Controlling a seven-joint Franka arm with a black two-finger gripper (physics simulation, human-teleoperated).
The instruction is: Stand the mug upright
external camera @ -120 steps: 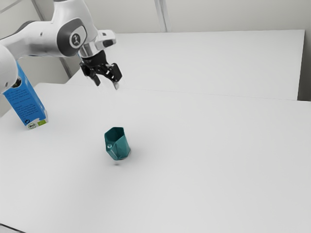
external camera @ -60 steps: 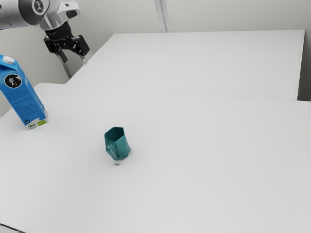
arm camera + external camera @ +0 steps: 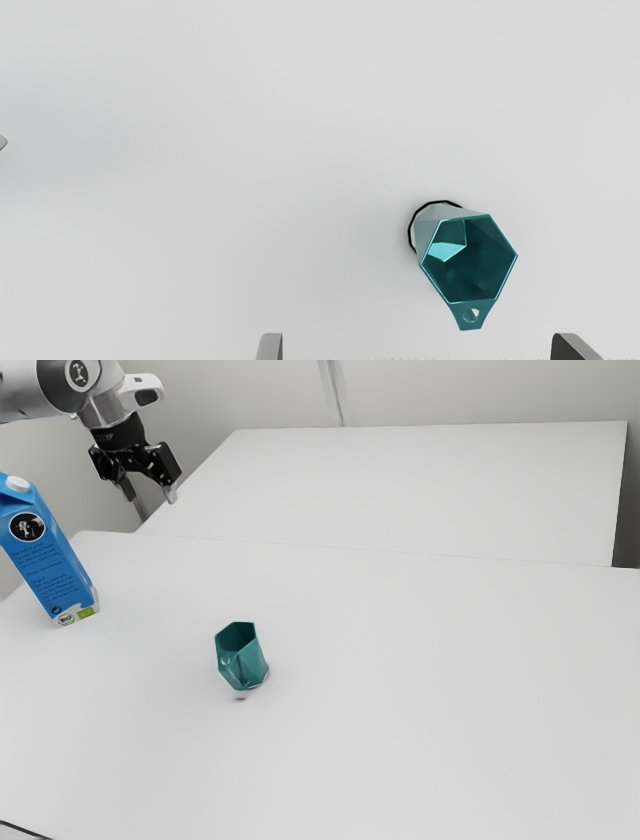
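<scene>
The teal six-sided mug [image 3: 241, 656] stands on its base on the white table in the exterior view, its opening facing up. From above, the wrist view shows into the mug [image 3: 472, 262], with its holed handle tab on the side toward the fingertips. High at the exterior view's upper left is my gripper [image 3: 148, 493], well away from the mug and beyond it. In the wrist view the gripper [image 3: 417, 347] is open, its two fingertips wide apart and nothing held between them.
A blue carton [image 3: 48, 560] stands on the table [image 3: 420, 690] at the exterior view's left, below the arm. A corner of a pale object [image 3: 2, 142] shows at the wrist view's edge. A second white surface [image 3: 420, 490] lies behind the table.
My arm has drawn back toward the exterior view's upper left, uncovering the carton's top, and has dipped very slightly since half a second ago. The mug has stayed where it was.
</scene>
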